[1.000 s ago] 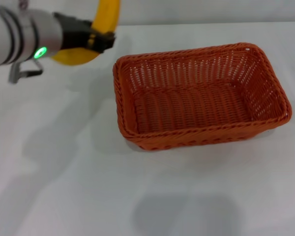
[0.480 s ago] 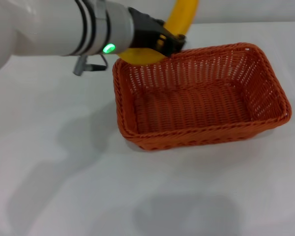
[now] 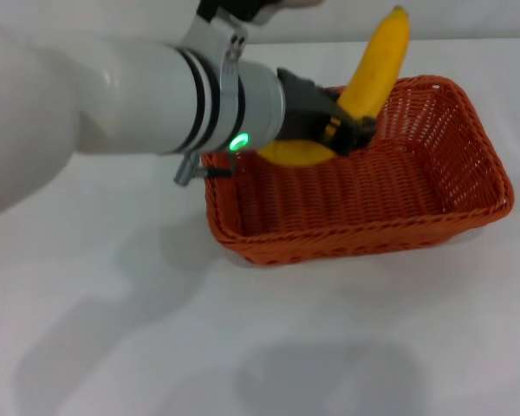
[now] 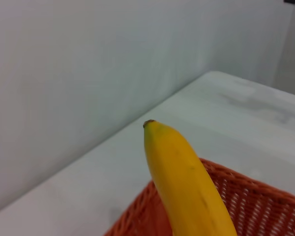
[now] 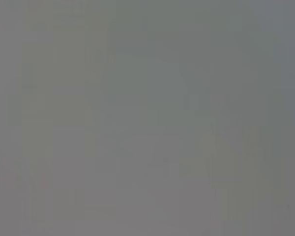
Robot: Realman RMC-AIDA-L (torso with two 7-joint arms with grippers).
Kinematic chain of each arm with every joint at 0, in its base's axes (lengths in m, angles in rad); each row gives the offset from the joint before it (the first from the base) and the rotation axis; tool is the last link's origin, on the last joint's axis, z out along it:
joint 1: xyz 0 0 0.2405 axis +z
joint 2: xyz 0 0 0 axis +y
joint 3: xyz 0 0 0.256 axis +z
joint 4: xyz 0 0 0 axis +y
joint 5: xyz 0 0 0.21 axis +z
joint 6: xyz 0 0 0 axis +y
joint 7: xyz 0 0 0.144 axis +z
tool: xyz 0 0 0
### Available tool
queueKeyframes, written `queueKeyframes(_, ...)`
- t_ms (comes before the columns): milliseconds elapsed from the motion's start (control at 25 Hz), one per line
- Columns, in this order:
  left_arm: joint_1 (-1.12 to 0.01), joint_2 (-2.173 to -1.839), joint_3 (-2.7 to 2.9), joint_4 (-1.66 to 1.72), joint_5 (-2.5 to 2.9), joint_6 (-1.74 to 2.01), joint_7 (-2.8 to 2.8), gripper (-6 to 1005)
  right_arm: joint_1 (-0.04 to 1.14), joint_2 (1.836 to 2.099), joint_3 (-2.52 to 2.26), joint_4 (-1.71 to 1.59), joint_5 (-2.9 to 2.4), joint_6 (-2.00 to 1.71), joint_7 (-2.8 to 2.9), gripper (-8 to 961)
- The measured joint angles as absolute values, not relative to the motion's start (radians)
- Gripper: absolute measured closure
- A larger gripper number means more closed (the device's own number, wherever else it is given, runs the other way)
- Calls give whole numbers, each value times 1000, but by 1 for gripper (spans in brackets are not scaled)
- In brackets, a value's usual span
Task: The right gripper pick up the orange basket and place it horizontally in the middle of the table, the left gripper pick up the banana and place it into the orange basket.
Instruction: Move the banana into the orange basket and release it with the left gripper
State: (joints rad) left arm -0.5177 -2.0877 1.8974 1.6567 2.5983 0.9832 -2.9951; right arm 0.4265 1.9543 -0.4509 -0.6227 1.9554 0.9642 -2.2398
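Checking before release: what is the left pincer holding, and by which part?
The left pincer grips the banana around its middle, above the orange basket. The right pincer is out of view.

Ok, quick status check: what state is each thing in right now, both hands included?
Left hand: shut on the banana, above the basket.
Banana: held in the air, tilted up, not yet in the basket.
Basket: lying flat on the table, lengthwise across, nothing inside.
Table: carrying the basket.
Right hand: not in view.
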Motion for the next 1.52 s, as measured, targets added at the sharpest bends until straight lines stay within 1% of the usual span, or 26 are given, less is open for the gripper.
queueKeyframes(280,-475,-2089,1939,1654,2601,969,-3009,505,422,1952,-451,-623,1961,964,-2236,152)
queueKeyframes(680,-456,-2087,1944,1655,2566,962,-3008,506,421,1954,-451,-627,1961,969,-2235,152)
queueKeyframes(1000,-378,-2086,1940,1683,2563,860,-2995,508,412,1957,-453,-634,1961,975,-2233,152)
queueKeyframes(1320,-383,-2084,1935,1648,2569,824,-2988,224,412,1960,-454,-637,1960,978,-2233,152)
queueKeyframes(1440,-355,-2083,1937,1645,2573,728,-2941,119,413,1961,-454,-638,1960,979,-2233,152)
queueKeyframes(1520,-321,-2083,1936,1645,2574,638,-2908,121,412,1962,-454,-638,1960,979,-2233,152)
